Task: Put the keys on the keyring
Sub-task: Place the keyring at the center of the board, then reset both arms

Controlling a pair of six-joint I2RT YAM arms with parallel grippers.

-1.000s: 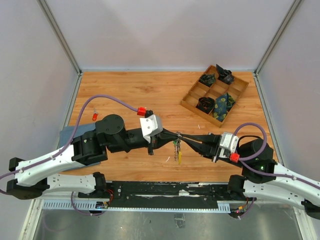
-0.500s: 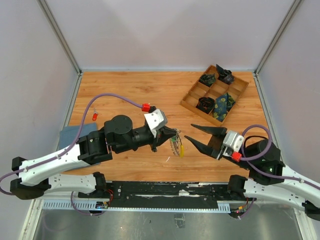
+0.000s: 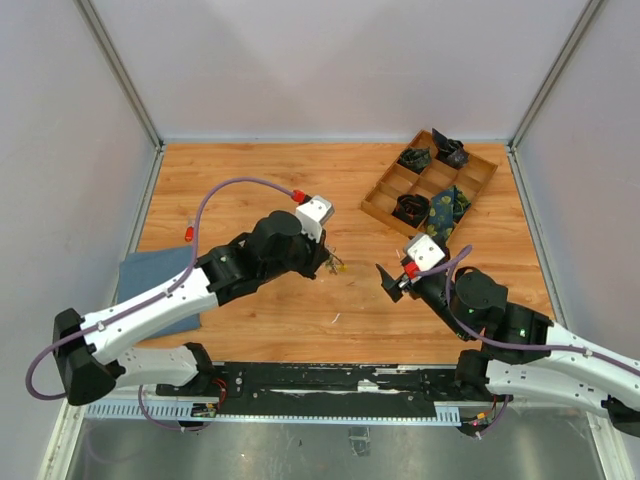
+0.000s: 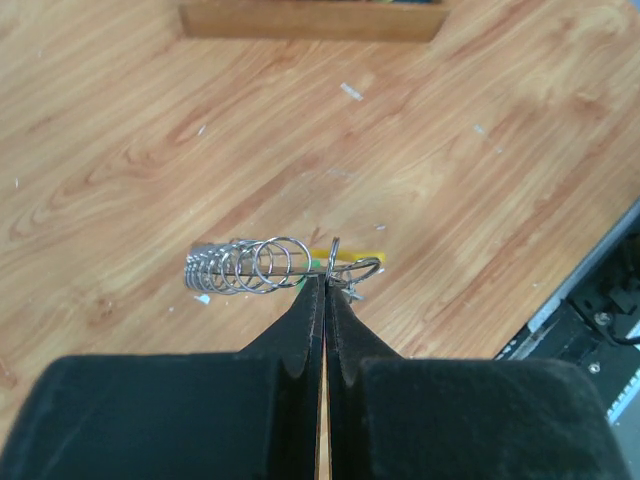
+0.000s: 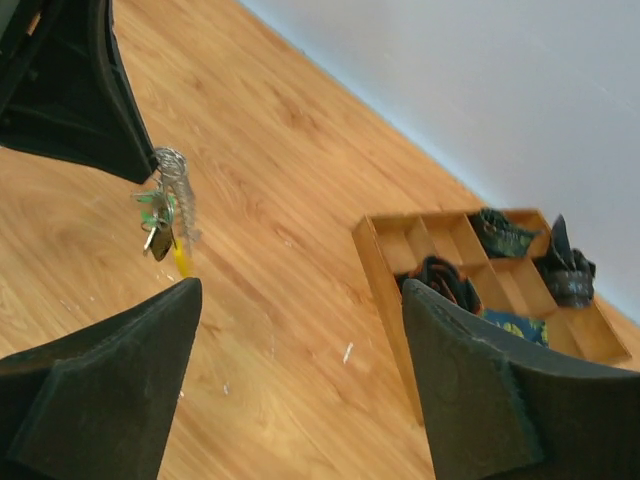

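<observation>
The keyring (image 4: 250, 268), a coil of thin silver wire loops, is pinched at one end by the tips of the left claw (image 4: 325, 285). The claw's two dark fingers are pressed together on the wire with no gap showing. In the left wrist view the coil sticks out sideways to the left of the fingertips, and a bit of the yellow sleeve (image 4: 320, 262) shows just behind them.

In the right wrist view the keyring (image 5: 172, 175) hangs down from the tip of the left claw (image 5: 150, 170). The keys (image 5: 155, 225) are bunched just below the wire, and the yellow sleeve (image 5: 182, 258) is the lowest part. That tip hangs clear of the wood.

From above, the bunch (image 3: 337, 265) sits near the middle of the surface (image 3: 250, 190), at the right-hand end of the left claw (image 3: 325, 262). The right claw (image 3: 390, 283) is to the right of the keyring and apart from it. Its fingers (image 5: 100, 390) are spread wide with nothing between them, and the keyring is beyond them towards the left.

Further right and far back, a wooden tray (image 3: 400, 228) with compartments holds dark rolled fabric bundles (image 3: 447, 205). A blue cloth (image 3: 155, 285) lies at the left edge of the surface, partly under the left arm.
</observation>
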